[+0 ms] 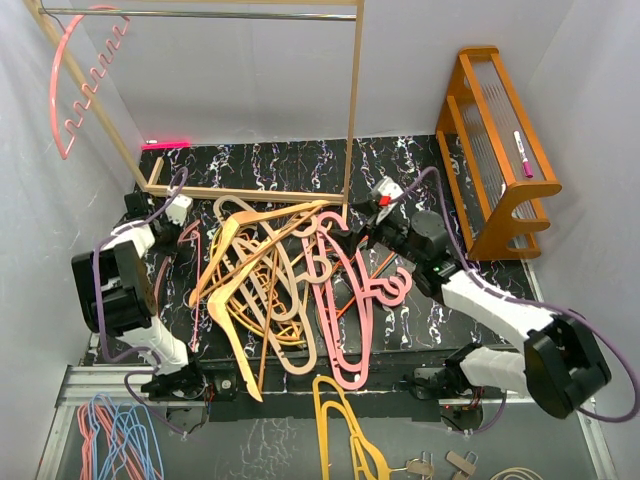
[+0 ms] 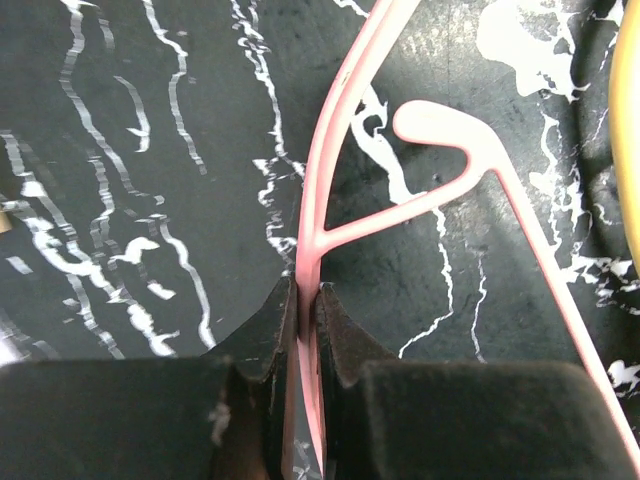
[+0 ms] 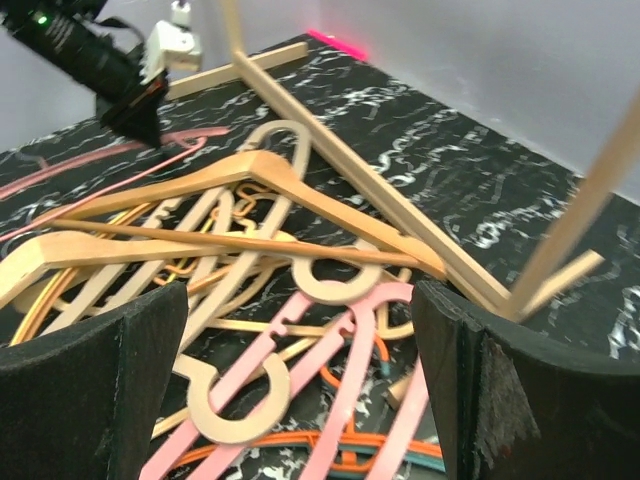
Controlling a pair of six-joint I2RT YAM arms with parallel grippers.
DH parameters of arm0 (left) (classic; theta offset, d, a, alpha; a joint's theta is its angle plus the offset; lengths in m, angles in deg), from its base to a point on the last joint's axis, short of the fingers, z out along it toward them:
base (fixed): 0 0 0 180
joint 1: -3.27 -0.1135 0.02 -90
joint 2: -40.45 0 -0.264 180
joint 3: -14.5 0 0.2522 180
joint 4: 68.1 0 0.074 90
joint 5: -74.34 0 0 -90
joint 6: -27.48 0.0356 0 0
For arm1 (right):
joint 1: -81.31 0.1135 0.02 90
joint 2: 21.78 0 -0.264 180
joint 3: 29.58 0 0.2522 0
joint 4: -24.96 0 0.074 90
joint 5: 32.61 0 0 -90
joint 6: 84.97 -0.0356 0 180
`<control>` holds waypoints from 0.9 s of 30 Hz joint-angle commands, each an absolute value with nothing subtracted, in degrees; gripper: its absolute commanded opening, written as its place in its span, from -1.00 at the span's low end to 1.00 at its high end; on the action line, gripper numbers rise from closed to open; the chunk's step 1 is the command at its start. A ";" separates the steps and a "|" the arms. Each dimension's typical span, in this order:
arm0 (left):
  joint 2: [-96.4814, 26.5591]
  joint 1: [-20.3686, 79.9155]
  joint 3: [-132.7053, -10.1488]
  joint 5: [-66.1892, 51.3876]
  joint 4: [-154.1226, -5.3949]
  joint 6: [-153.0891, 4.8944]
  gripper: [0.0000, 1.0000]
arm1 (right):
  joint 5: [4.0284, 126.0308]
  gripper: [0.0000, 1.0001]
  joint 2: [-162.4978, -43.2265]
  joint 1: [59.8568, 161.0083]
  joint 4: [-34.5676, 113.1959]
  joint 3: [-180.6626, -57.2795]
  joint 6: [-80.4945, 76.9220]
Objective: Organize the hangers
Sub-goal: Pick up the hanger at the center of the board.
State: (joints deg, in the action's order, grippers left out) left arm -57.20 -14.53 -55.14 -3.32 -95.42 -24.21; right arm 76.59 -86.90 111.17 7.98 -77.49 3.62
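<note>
The left wrist view shows the left gripper (image 2: 308,300) clamped on a thin pink hanger (image 2: 312,225), while the right gripper (image 3: 300,340) gapes above hangers (image 1: 265,280) heaped on a black marbled mat (image 1: 410,165), white walls (image 1: 240,90) around.

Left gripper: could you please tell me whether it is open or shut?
The left gripper is shut on a thin pink hanger: its black fingers press against both sides of the rod.

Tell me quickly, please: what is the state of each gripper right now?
Left gripper: closed on a pink hanger.
Right gripper: open, holding nothing.
</note>
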 commanded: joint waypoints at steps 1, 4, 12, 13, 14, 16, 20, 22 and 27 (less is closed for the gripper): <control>-46.63 -13.49 -54.84 -4.75 -104.85 -19.95 -1.00 | 87.72 0.97 -92.26 111.84 5.40 -85.39 4.08; -40.11 -12.74 -57.96 -3.78 -108.22 -17.74 -1.00 | 90.64 0.97 -96.63 112.30 5.28 -89.41 2.29; -29.87 -11.98 -65.81 3.16 -121.72 -13.24 -1.00 | 93.89 0.97 -101.74 113.28 3.45 -93.52 -0.71; -28.54 -11.60 -66.24 4.09 -122.94 -12.61 -1.00 | 94.96 0.97 -102.29 113.23 3.05 -93.94 -1.26; -27.23 -11.01 -66.57 5.23 -123.88 -11.93 -1.00 | 96.47 0.97 -103.07 113.29 1.56 -94.06 -2.05; -24.96 -10.22 -67.02 7.86 -125.63 -10.38 -1.00 | 101.92 0.97 -105.31 113.29 -2.98 -95.38 -5.02; -22.80 -8.61 -68.60 13.12 -127.47 -9.04 -1.00 | 110.32 0.97 -114.05 113.59 -13.99 -101.42 -17.39; -22.74 -7.71 -69.87 15.20 -128.39 -8.89 -1.00 | 111.69 0.97 -118.80 114.12 -20.13 -104.89 -22.71; -22.52 -1.81 -71.03 13.18 -127.28 -10.28 -1.00 | 113.01 0.97 -131.15 115.29 -21.72 -119.85 -32.28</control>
